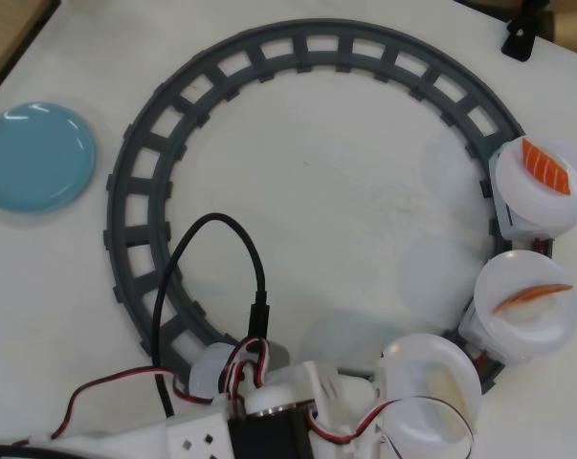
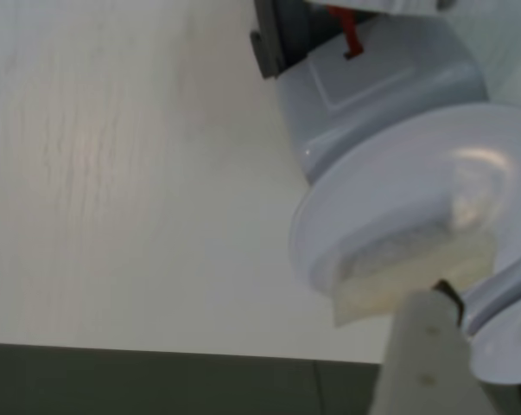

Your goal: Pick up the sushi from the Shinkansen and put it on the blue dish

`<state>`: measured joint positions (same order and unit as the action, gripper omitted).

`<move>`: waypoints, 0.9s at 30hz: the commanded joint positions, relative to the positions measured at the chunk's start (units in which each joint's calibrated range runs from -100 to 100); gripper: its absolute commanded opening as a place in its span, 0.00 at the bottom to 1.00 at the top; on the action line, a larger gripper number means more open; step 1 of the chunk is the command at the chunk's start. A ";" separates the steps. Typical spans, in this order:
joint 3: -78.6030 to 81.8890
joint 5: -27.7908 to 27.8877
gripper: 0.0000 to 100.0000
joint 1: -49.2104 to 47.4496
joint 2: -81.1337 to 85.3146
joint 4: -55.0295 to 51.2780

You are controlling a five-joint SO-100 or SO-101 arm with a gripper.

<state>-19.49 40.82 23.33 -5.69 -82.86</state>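
My jaws state: can't tell. Risk: cream block nearest me, sushi at 2 o'clock — wrong grab.

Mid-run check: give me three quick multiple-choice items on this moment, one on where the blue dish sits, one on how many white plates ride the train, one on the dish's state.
1. In the overhead view, the blue dish lies:
A. inside the track ring
B. at the left edge, outside the grey track
C. on a train car

2. White plates visible along the track's right side:
A. one
B. three
C. five

3. The blue dish is:
A. bare
B. holding one sushi
C. stacked on a white plate

Answers:
1 B, it sits left of the ring.
2 B, the sushi plates and a cream-block plate.
3 A, nothing lies on it.
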 commanded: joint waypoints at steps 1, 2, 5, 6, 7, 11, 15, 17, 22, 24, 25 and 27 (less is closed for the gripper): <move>0.19 2.38 0.28 0.34 0.34 -0.33; 0.19 2.54 0.28 0.34 0.34 -0.33; 0.19 3.53 0.28 0.17 0.34 -0.33; 0.10 3.85 0.28 -0.01 0.34 -0.33; -0.08 3.90 0.28 -0.27 0.34 -0.33; -0.53 3.95 0.28 -0.80 0.34 -0.24; -0.44 3.69 0.28 -0.98 0.34 -0.24; 0.10 3.53 0.28 -0.98 0.34 -0.24; 1.72 3.48 0.28 -1.06 0.34 -0.24; 2.45 3.48 0.28 -1.15 0.34 -0.16; 2.45 3.48 0.28 -1.15 0.34 -0.16; 2.45 3.48 0.28 -1.15 0.34 0.27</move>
<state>-16.93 44.39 22.19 -5.86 -82.86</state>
